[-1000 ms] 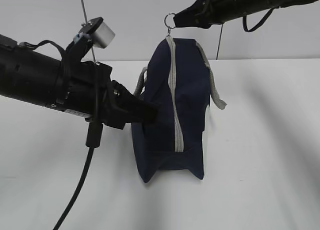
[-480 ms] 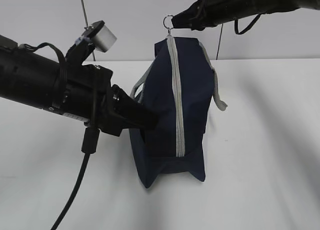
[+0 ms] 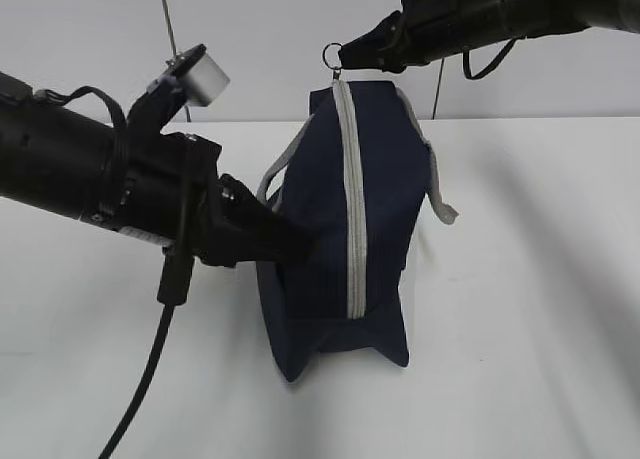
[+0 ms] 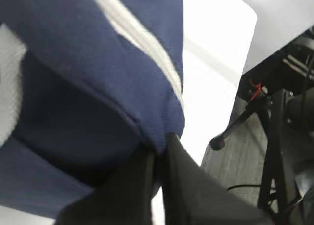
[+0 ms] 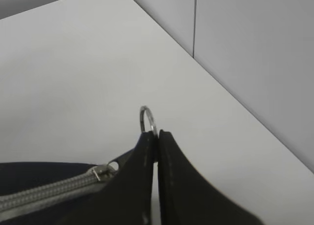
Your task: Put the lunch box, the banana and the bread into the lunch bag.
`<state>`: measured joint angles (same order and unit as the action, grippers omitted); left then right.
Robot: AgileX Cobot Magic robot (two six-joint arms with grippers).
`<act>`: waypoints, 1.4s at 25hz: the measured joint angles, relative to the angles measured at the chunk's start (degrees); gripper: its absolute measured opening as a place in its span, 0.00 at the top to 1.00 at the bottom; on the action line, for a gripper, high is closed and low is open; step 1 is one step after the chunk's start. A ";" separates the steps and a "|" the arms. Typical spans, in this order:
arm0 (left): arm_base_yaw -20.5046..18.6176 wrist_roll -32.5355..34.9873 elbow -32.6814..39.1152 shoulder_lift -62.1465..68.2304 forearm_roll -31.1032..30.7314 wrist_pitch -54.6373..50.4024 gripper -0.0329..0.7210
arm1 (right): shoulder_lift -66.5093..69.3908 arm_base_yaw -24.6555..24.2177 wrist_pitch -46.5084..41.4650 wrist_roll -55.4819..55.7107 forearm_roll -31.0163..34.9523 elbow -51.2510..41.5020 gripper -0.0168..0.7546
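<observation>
Bag (image 3: 340, 229): navy, standing on the white table (image 3: 520, 279), its narrow end toward the exterior camera. Grey zipper (image 3: 350, 199) runs up that end to the top edge and looks closed along all of the length I can see. So the inside is hidden; I cannot tell what is in it. No lunch box, banana or bread shows in any view.

My right claw (image 3: 345, 53) sits just above the bag's top edge, clenched on the metal ring pull (image 3: 331, 52). In the right wrist view the two fingers (image 5: 171, 186) press together with the ring (image 5: 147, 119) poking up out of the pinch; the slider (image 5: 100, 172) lies just below and left of the fingertips, at the end of the grey teeth.

My left claw (image 3: 300, 244) comes in from the left against the bag's side, well above the table. In the left wrist view the fingers (image 4: 186, 190) are nearly together, grasping a fold of blue fabric (image 4: 162, 132) at the seam beside the zipper tape.

Grey handles: one (image 3: 280, 164) loops out just above my left claw, the other (image 3: 435, 184) hangs down the far side, away from both claws.

Behind the right claw: pale wall (image 3: 250, 39).
</observation>
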<state>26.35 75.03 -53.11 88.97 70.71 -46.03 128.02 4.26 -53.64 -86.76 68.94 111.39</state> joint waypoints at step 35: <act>-14.87 -52.68 -30.82 22.66 3.97 -3.66 0.36 | 0.47 -0.24 -10.20 -8.01 -1.66 0.10 0.98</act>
<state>11.48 22.34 -83.93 111.63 74.68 -49.69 128.49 4.02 -63.84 -94.77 67.28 111.49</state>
